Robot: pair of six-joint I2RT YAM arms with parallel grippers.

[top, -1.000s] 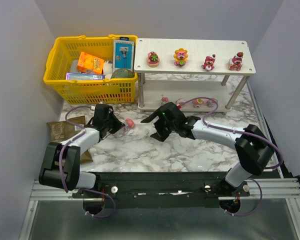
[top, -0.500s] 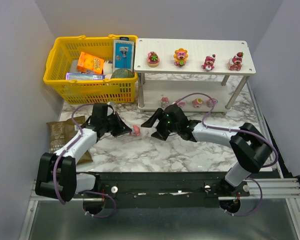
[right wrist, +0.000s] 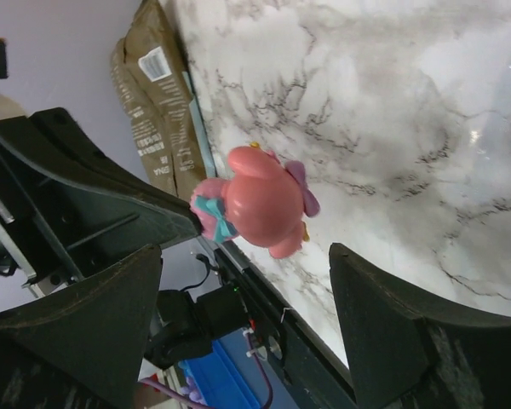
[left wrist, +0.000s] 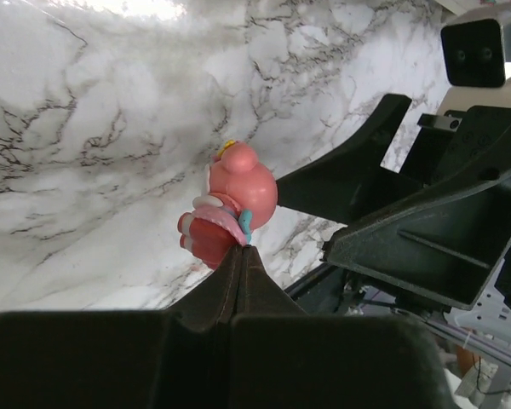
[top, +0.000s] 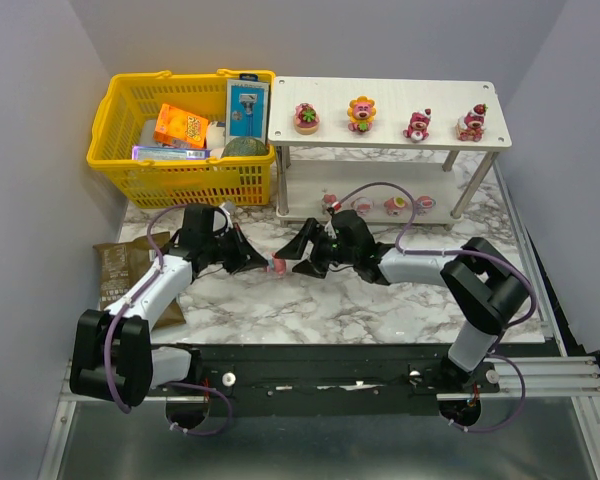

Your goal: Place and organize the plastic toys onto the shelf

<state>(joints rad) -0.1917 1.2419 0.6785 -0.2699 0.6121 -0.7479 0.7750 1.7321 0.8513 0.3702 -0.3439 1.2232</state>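
Toys stand in a spaced row on the top board of the white two-tier shelf (top: 390,92): a round pink capsule (top: 306,118) at the left, then a bear with yellow flower petals (top: 361,114), then two small pink-and-red bears (top: 416,125) (top: 471,122). More small pink figures (top: 395,206) stand along the lower tier, partly crossed by a purple cable. In front of the shelf, over the marble-patterned surface (top: 360,300), the two arms meet tip to tip. The left hand (top: 263,263) is closed on a pink figurine (left wrist: 234,200) with a round head and a turquoise bow, and its black fingertips (left wrist: 238,264) pinch the toy at its lower end. The figurine clears the marble. The right hand (top: 296,250) faces it from the other side with its fingers spread wide. In the right wrist view the toy (right wrist: 255,204) sits in the gap between them, with neither finger touching it. A yellow mesh basket (top: 105,120) stands just beside the shelf's left end and holds an orange box (top: 181,126) and other packaged goods. A brown packet (top: 120,262) lies flat on the surface near the left arm.
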